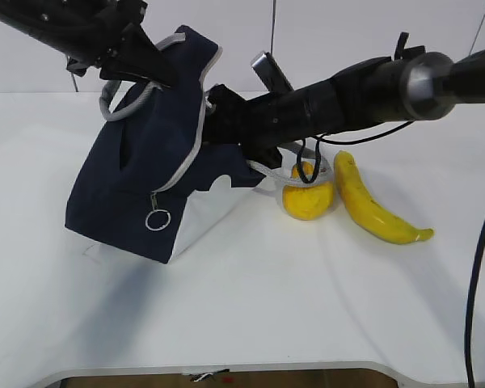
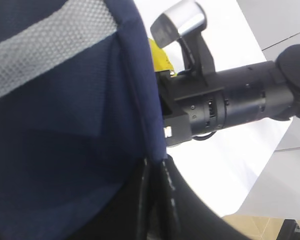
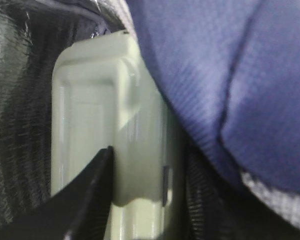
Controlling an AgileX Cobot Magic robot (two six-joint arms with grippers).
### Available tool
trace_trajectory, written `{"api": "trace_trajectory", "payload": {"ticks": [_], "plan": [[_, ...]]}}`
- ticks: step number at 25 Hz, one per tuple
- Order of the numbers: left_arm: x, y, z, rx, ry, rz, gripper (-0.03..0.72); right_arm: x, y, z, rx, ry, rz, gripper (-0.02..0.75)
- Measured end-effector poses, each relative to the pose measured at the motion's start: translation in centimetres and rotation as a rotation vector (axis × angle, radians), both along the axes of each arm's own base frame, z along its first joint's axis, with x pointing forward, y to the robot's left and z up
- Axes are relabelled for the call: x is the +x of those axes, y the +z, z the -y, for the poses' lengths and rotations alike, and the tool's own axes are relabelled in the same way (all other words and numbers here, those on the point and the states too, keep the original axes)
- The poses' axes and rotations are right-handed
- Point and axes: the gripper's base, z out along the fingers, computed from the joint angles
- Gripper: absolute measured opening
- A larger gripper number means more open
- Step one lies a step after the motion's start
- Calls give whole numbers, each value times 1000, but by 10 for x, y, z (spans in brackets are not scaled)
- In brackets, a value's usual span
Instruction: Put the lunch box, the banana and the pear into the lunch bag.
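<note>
The navy lunch bag (image 1: 137,186) lies tipped on the table, its mouth facing right. My left gripper (image 2: 157,200) is shut on the bag's upper rim and holds it lifted. My right arm (image 1: 347,89) reaches into the mouth, so its gripper is hidden in the exterior view. In the right wrist view, my right gripper (image 3: 150,170) is shut on the pale green lunch box (image 3: 115,110), deep inside the dark lining. The pear (image 1: 307,198) sits on the table just outside the bag. The banana (image 1: 372,206) lies to its right.
A grey webbing handle (image 1: 303,174) droops over the pear. The zipper's metal ring (image 1: 157,220) hangs on the bag's front. The white table (image 1: 250,315) stretches in front of the bag, with its front edge near the bottom. A black cable (image 1: 477,267) hangs at far right.
</note>
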Motion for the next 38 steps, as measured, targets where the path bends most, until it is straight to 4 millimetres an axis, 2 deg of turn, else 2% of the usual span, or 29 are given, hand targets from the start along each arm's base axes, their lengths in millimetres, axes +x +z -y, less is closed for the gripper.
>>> {"api": "trace_trajectory", "payload": {"ticks": [4, 9, 19, 24, 28, 33, 38], "plan": [[0, 0, 0, 0, 0, 0, 12, 0, -2, 0, -3, 1, 1, 349], [0, 0, 0, 0, 0, 0, 12, 0, -2, 0, -1, 0, 2, 401], [0, 0, 0, 0, 0, 0, 12, -2, 1, -1, 26, 36, 12, 383], [2, 0, -9, 0, 6, -14, 12, -3, 5, 10, 49, 105, 24, 382], [2, -1, -18, -1, 6, -33, 12, -1, 23, 15, 31, 142, 81, 382], [2, -2, -21, 13, -3, -42, 12, -2, 52, 12, 55, 217, 150, 390], [1, -3, -22, 26, -13, -47, 11, -6, 74, 16, -92, 303, 197, 383]]}}
